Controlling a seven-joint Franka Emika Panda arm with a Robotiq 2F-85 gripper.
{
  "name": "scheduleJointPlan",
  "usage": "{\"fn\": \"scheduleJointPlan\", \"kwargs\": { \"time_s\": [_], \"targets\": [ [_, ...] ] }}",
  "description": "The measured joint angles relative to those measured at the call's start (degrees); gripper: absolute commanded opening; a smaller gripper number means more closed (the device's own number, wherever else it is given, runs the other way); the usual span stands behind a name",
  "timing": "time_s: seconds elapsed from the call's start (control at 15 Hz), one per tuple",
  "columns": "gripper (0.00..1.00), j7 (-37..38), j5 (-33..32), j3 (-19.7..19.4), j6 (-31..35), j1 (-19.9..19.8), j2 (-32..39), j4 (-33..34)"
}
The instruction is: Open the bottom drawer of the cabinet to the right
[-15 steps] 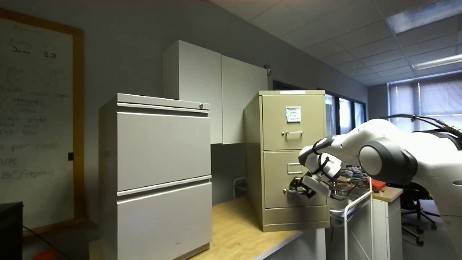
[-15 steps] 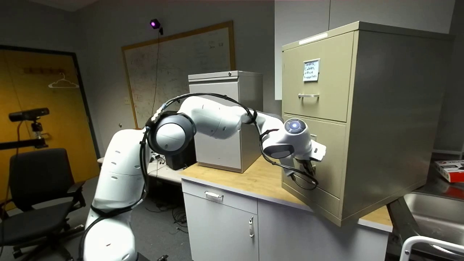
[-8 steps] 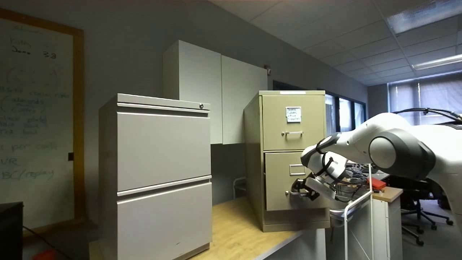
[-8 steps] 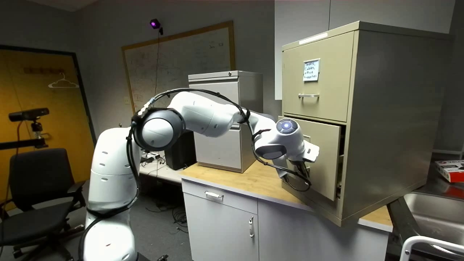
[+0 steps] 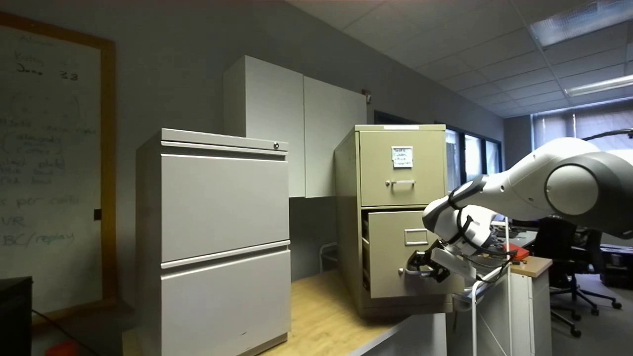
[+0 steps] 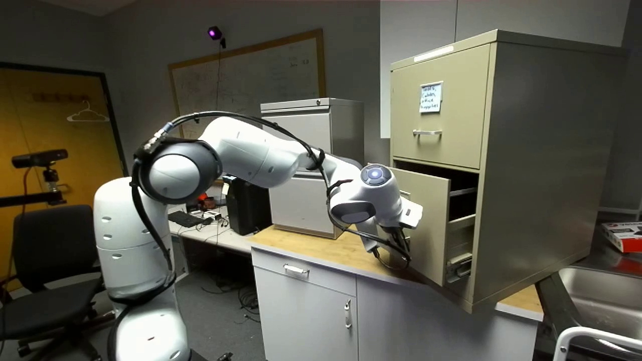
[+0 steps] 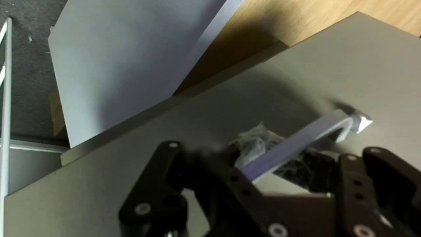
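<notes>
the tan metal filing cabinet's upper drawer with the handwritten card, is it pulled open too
No, in both exterior views the upper drawer sits flush in the tan metal filing cabinet, while the lower drawer juts out.

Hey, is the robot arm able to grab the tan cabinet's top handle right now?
Probably not yet: its pincer is at the bottom handle. Nothing seems to cover the top handle, though.

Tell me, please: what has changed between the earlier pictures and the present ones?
The lower drawer of the beige metal filing cabinet, shut at first, has slid outward and stands partly open. The white robot arm drew back with it, its black end effector at the silver bar handle throughout; whether clamped or hooked, I cannot tell. The upper drawer stayed shut, and the light grey metal cabinet did not move.
</notes>
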Motion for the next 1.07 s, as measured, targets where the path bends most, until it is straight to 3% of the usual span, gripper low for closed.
{"fn": "scheduleJointPlan", "kwargs": {
  "time_s": [0.4, 0.73, 0.8, 0.87, 1.07],
  "targets": [
    [0.07, -3.2, -0.3, -1.2, 0.0, 1.2, -10.9, -12.3],
    [0.04, -3.3, -5.4, -2.0, 1.0, 2.4, -20.5, -22.2],
    [0.14, -2.9, -6.7, -2.0, 1.6, 2.6, -22.5, -24.3],
    [0.29, -2.2, -8.2, -2.0, 1.9, 2.7, -24.5, -26.2],
    [0.45, 0.4, -13.0, -2.3, 1.8, 2.9, -29.0, -30.2]
  ]
}}
